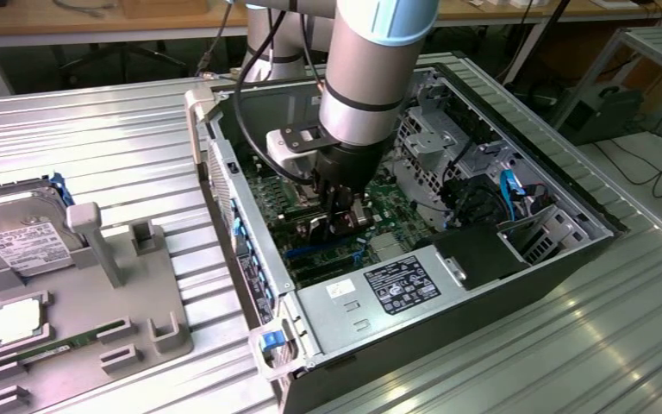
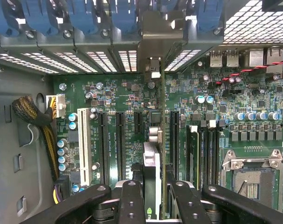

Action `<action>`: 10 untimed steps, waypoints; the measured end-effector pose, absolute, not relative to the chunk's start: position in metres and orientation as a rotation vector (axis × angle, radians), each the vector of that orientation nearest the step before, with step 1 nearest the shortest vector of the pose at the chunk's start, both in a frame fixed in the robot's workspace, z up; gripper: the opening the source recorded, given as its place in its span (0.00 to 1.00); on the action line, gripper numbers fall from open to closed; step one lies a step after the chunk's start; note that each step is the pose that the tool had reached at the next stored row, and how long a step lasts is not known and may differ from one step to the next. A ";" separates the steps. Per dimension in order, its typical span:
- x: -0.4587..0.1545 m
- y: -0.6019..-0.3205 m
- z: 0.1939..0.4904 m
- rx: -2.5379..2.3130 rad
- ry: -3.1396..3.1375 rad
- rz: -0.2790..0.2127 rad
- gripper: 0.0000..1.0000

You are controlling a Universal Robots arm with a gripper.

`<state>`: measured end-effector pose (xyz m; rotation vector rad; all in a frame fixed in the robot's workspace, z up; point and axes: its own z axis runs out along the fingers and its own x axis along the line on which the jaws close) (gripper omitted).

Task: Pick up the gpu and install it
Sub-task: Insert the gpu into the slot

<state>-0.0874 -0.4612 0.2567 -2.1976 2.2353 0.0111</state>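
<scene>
Standing on edge above the motherboard (image 2: 127, 93), the gpu (image 2: 151, 161) is seen edge-on in the wrist view, with its black cooler and thin green board running toward the perforated rear wall (image 2: 104, 60) of the computer case (image 1: 481, 345). It is clamped from both sides by the gripper (image 2: 155, 191), whose black fingers (image 2: 132, 196) are pressed against its two faces. The card is lined up among the long black slots (image 2: 119, 149), with a white slot (image 2: 84, 149) further off on one side and the processor socket (image 2: 253, 179) on the other. Whether its lower edge is seated in a slot cannot be told. In the exterior view the arm (image 1: 365, 78) is seen inside the open case, with the gripper low over the board. Well apart from the case, toward the exterior view's left, a grey fixture (image 1: 135, 319) is laid on the ribbed metal table (image 1: 101, 147). A hard drive (image 1: 21, 241) and a memory stick (image 1: 61, 341) are held on it.
</scene>
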 end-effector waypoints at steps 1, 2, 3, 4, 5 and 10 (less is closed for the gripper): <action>-0.087 -0.461 0.257 -2.198 2.235 0.011 0.27; -0.087 -0.461 0.257 -2.198 2.235 0.011 0.27; -0.087 -0.461 0.257 -2.198 2.235 0.011 0.27; -0.087 -0.461 0.257 -2.198 2.235 0.011 0.27; -0.087 -0.461 0.257 -2.197 2.235 0.011 0.27; -0.086 -0.461 0.255 -2.197 2.235 0.011 0.27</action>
